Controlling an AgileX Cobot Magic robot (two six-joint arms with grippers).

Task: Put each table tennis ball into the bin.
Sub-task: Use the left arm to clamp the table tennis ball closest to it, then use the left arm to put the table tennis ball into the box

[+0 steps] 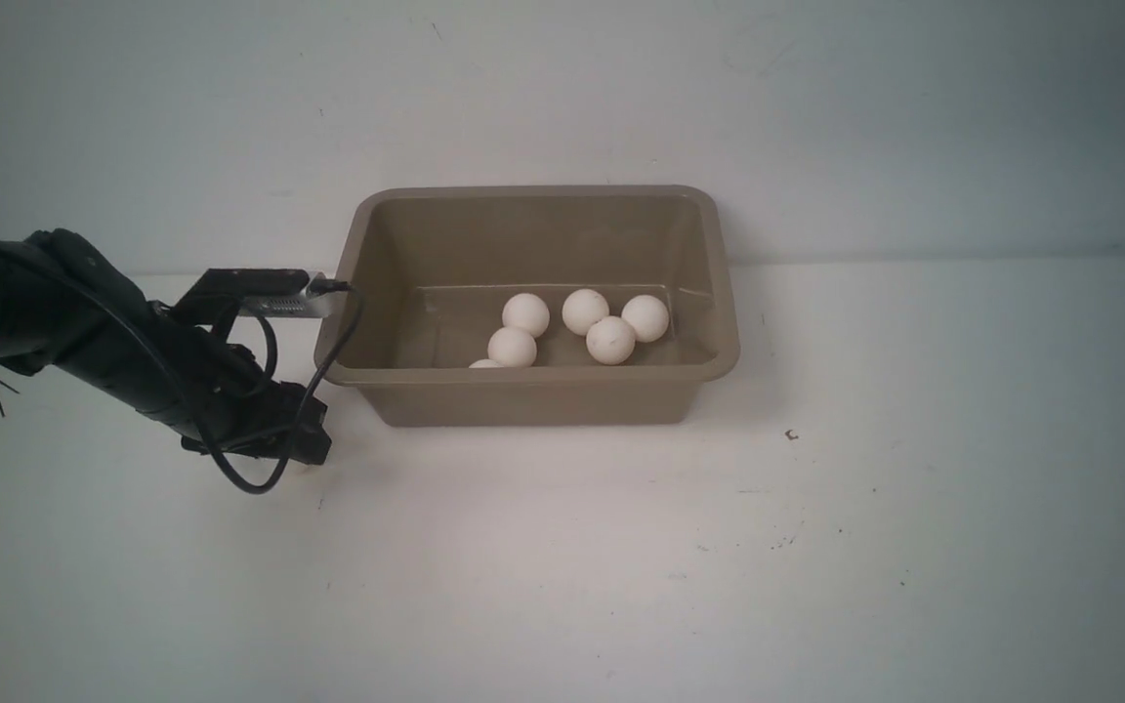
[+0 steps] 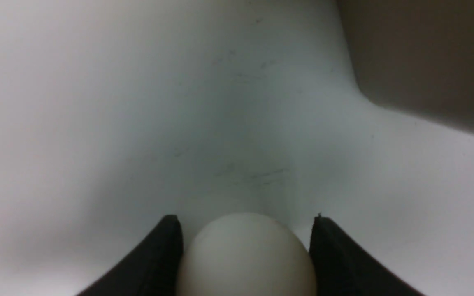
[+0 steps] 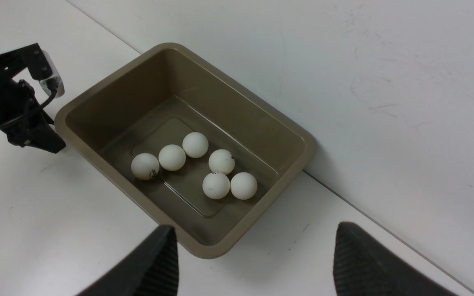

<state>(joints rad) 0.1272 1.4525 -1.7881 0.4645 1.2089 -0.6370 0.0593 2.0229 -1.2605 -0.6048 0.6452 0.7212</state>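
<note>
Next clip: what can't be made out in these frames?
- Left tool: in the front view its own arm hides the tips.
- Ball between its fingers: cut off by the left wrist view's edge; grip unclear.
- Sixth ball in the bin: front view, mostly behind the near wall.

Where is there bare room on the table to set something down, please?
Right of the bin the table is wide and bare, and in front of the bin too. Left of the bin is crowded: the left gripper clasps a ball there. Inside, six balls fill the middle of the floor.
</note>
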